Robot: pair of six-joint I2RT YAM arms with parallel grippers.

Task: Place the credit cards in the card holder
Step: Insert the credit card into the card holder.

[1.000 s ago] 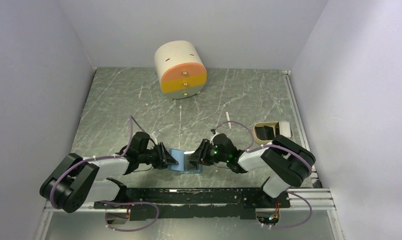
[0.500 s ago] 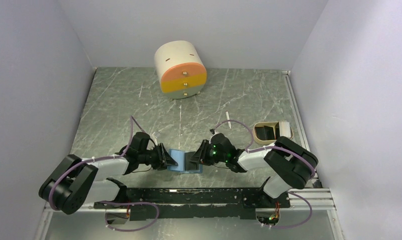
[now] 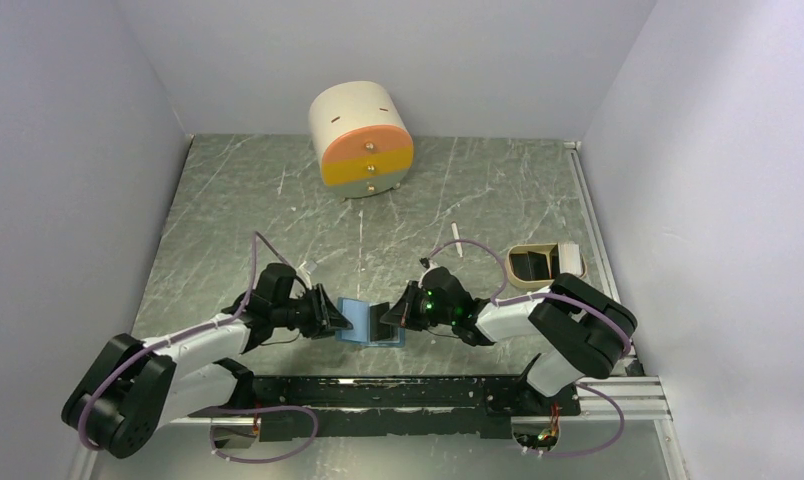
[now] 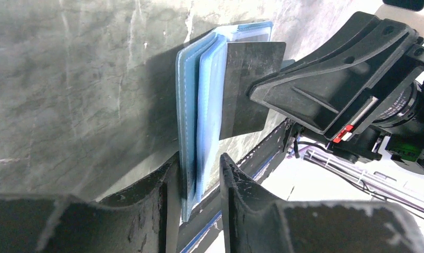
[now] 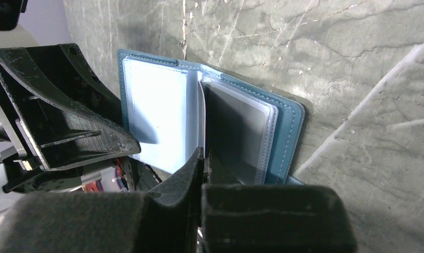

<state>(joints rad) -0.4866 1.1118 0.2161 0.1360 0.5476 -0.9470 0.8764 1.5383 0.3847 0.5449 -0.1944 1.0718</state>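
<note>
A second earlier my right jaws [image 5: 203, 156] had stood partly apart. Now they were pressed together on one edge of a black credit card [image 4: 249, 89], so thin that my own wrist camera saw it only edge-on between the pads. That was the real change: the card had gone from loosely bracketed to firmly pinched.

My left jaws [image 4: 198, 161] had hardly moved. They sat half-closed around the left cover and inner leaves of the card holder [image 5: 157, 105], which lay open on the tabletop [image 3: 258, 200] between my two wrists, close to my bases. From the pictures I judged this mere straddling and not a hold, since a gap showed between the leaves and the right-hand pad. From above, my left elbow had sunk lower and the arm had stretched out, though its jaws had kept their place at the holder's edge.

The card stood upright just beside the light-blue leaves, its free edge towards them. I could not tell whether it had entered a slot. A dark shape showed behind the clear right-hand sleeve [image 5: 236, 132], possibly another card already seated.

With the pinch made, I judged the next step to be steering the card into a pocket while my left side kept the cover steady.
</note>
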